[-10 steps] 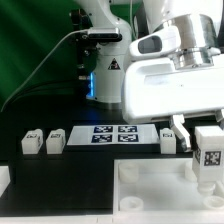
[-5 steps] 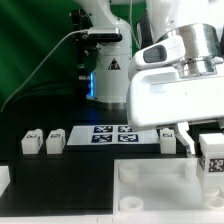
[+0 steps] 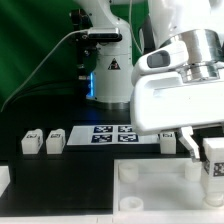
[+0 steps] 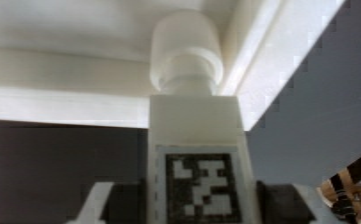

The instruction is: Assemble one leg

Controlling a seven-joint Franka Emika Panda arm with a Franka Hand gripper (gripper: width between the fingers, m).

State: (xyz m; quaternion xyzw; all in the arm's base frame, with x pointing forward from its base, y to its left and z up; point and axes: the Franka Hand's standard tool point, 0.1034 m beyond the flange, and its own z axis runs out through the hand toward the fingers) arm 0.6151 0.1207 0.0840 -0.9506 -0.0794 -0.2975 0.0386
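Legs counted: four.
- Three stood loose on table [image 3: 90, 160]: left leg [image 3: 31, 142] and second leg [image 3: 55, 140] side by side at exterior view's left, third leg [image 3: 168, 140] just beside marker board [image 3: 113, 133], on exterior view's right.
- Fourth, the held leg [image 3: 213, 162] [image 4: 198, 150], was upright and clamped between fingers [image 4: 102, 205] of end effector [image 3: 207, 150] [image 4: 198, 205].

Trays: one [image 3: 150, 182] [image 4: 70, 70], nothing seen inside.
- Held leg was at its corner on exterior view's right; contact could not be determined.
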